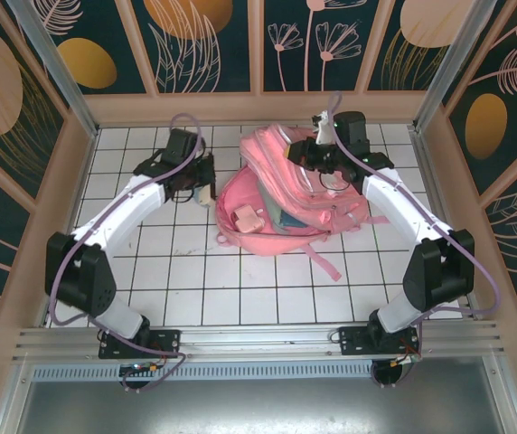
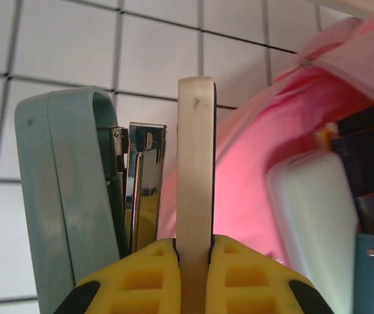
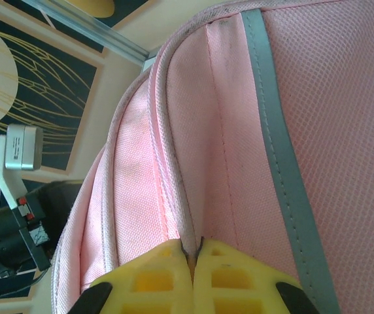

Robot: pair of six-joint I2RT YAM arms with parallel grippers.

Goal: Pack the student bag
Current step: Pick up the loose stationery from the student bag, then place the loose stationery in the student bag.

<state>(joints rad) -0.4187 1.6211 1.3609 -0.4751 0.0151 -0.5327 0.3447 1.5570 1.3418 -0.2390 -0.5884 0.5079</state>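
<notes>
- The student bag (image 1: 331, 212) lies on the tiled bench (image 1: 177, 289), toward the far middle, with its mouth turned to the left arm.
- The right hand (image 3: 193, 252) is clenched on a seam of the bag's pink fabric, apparently lifting the rim so the mouth gapes.
- The left hand (image 2: 194, 245) grasps a stapler (image 2: 76, 196) by its cream arm, just beside the opening, likely ready to slide it in.
- A pink case (image 1: 246, 217) and dark flat items (image 2: 370, 147) sit inside.
</notes>
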